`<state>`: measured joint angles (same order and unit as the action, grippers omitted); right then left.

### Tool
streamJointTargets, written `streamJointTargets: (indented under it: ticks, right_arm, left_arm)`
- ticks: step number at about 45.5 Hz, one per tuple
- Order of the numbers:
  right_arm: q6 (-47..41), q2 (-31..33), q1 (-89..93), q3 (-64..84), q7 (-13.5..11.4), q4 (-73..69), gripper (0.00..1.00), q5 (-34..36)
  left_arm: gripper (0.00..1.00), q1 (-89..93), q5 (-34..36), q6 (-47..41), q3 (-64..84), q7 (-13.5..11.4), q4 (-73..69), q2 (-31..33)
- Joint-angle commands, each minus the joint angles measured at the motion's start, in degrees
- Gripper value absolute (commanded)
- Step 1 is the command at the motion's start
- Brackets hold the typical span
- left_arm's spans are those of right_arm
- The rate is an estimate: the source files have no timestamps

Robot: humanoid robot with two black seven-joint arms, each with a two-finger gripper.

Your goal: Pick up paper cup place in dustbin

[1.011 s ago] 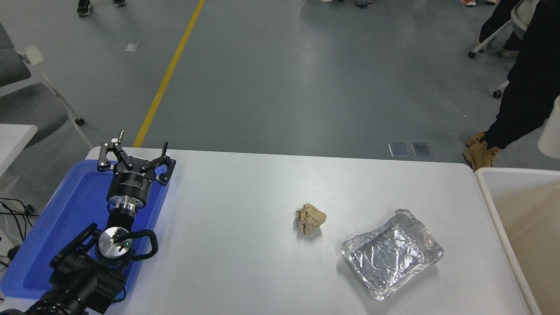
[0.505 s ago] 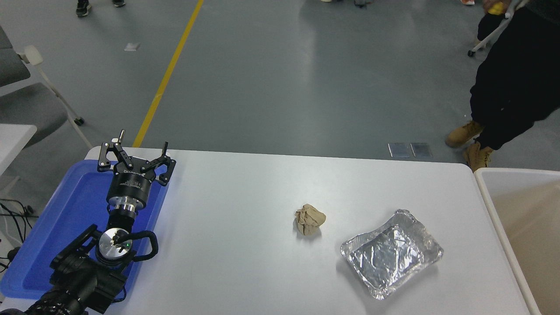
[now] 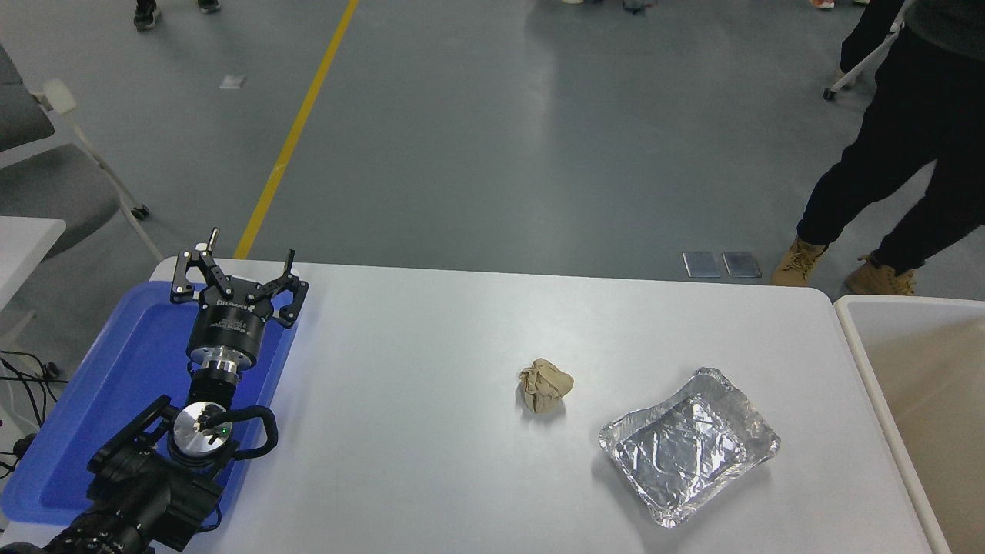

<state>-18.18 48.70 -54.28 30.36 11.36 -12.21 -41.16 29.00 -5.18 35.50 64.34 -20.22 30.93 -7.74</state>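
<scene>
The paper cup does not show anywhere in the head view. The cream-beige dustbin [image 3: 853, 332] stands at the table's right edge, cut off by the picture's right border. My left gripper [image 3: 236, 266] is parked at the lower left above the blue tray [image 3: 100, 385], its fingers spread open and empty. My right arm and gripper are out of view.
A crumpled brown paper ball [image 3: 545, 385] lies mid-table. A crinkled silver foil tray [image 3: 689, 445] lies to its right, near the front. A person in dark trousers and tan boots [image 3: 893, 161] stands on the floor beyond the table's far right corner. A grey chair [image 3: 46, 185] stands at the far left.
A white object held at the right edge above the dustbin a second ago has gone from view. The person at the far right has straightened and shifted. My left arm has not moved.
</scene>
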Motion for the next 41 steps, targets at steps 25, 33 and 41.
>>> streamJointTargets:
  ticks: [25,33,41]
  right_arm:
    - [8.7,-14.2,16.6,-1.6,0.1,6.3,0.05,11.8]
    - [8.9,-15.4,17.5,-1.6,0.2,6.7,0.27,13.2]
    - [8.9,-16.4,17.9,-3.3,0.2,6.7,1.0,14.9]
  left_arm:
    - [1.0,0.0,0.0,0.0,0.0,0.0,0.0,0.0]
    - [1.0,0.0,0.0,0.0,0.0,0.0,-0.1,0.0]
    - [1.0,0.0,0.0,0.0,0.0,-0.1,-0.1,0.0]
